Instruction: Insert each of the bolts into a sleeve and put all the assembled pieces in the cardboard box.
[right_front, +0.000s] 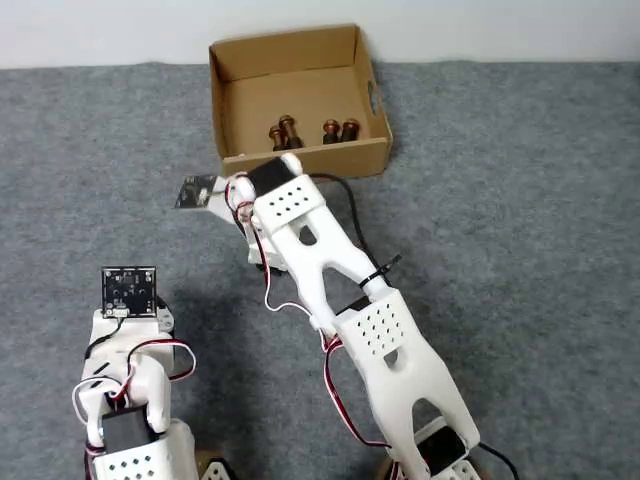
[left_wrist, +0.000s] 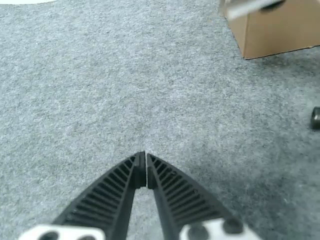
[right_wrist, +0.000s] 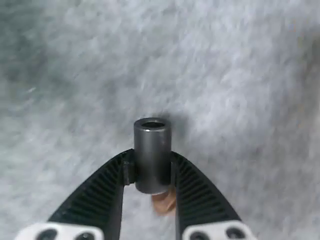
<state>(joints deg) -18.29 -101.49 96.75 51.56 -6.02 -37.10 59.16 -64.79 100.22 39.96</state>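
I see assembled pieces (right_front: 340, 131) in the cardboard box (right_front: 335, 157); my right tool (right_wrist: 151, 160) grips another sleeve (right_wrist: 151, 140), left tool (left_wrist: 145, 157) closed, empty.

Box (right_front: 340, 155) is at the far side of the mat (right_front: 520, 200), with four pieces (right_front: 340, 130) inside along its near wall. Right arm (right_front: 300, 215) is just in front of that wall, with a sleeve (right_wrist: 151, 145) between its gripper's (right_wrist: 151, 162) fingers and a bolt (right_wrist: 162, 202) under it. Left arm (right_front: 130, 330) is at the near left, its gripper (left_wrist: 145, 165) over bare mat, well apart from the box.
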